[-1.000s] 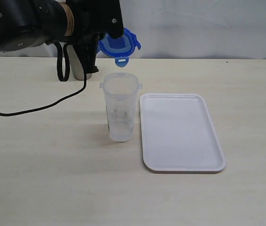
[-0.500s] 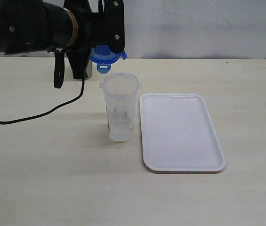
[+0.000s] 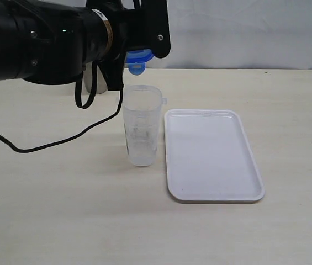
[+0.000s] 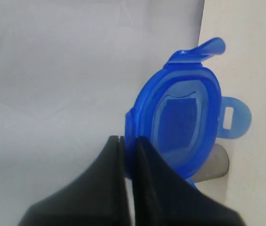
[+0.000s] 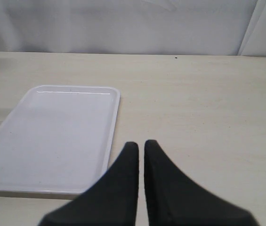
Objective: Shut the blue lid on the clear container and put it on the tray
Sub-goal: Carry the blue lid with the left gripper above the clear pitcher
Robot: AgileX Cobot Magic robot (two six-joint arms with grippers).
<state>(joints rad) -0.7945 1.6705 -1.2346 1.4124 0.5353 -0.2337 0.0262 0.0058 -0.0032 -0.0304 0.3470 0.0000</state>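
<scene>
The blue lid (image 3: 137, 58) hangs in the air just above and behind the clear container (image 3: 141, 126), mostly hidden by the left arm in the exterior view. My left gripper (image 4: 129, 140) is shut on the lid's edge; the lid (image 4: 184, 125) shows its underside with its flaps sticking out. The clear container stands upright and uncovered on the table, just left of the white tray (image 3: 213, 155), which holds nothing. My right gripper (image 5: 141, 145) is shut with nothing between its fingers, well above the table beside the tray (image 5: 52, 136). It does not show in the exterior view.
A grey steel cup (image 3: 96, 83) stands behind the left arm at the back of the table; its end shows past the lid (image 4: 215, 162). A black cable (image 3: 51, 143) trails from the arm across the table's left side. A white backdrop (image 3: 244, 27) closes off the far edge.
The left arm has moved only slightly with the lid, which is still just above and behind the container's rim. The lid has turned, now showing less in the exterior view.
</scene>
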